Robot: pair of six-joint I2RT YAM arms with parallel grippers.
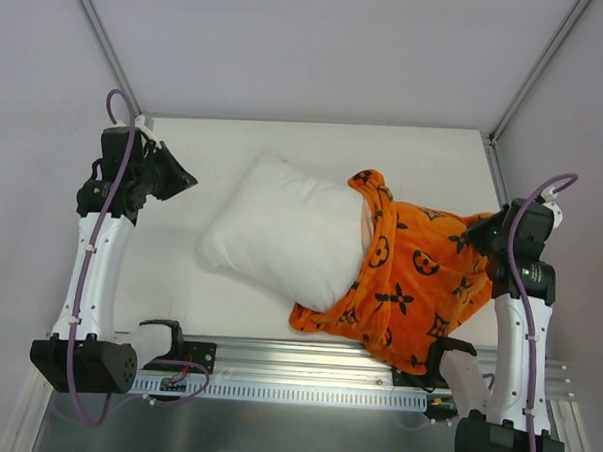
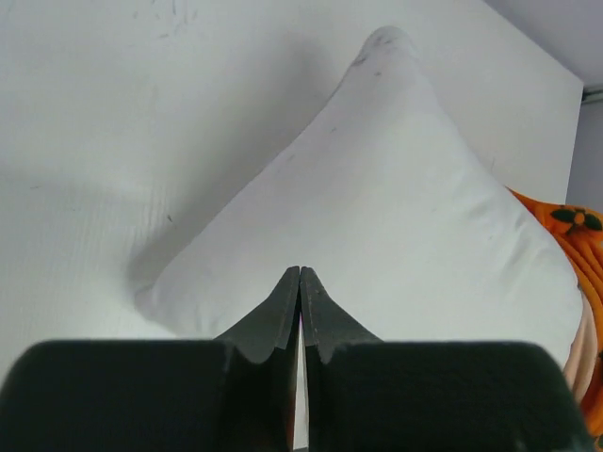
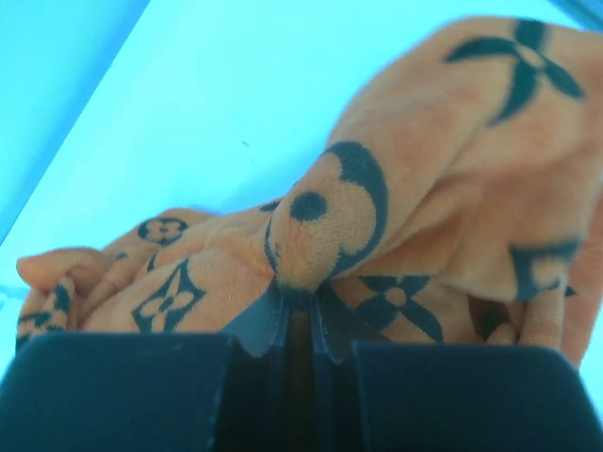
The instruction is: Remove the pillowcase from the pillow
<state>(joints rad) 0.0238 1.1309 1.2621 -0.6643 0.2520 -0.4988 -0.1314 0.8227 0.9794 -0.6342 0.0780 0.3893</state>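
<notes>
pillow (image 1: 281, 235) R end in pillowcase (image 1: 419, 281), on tbl (image 1: 235, 143)

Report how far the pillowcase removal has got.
Done: most of the plump white pillow lies bare. In hand: the right gripper is shut on a fold of the orange plush monogram pillowcase. To do: free the pillow end inside the case; the left gripper is shut, holding nothing.

A robot lab cell; white enclosure walls (image 1: 319, 47), aluminium mounting rail (image 1: 306, 358).
</notes>
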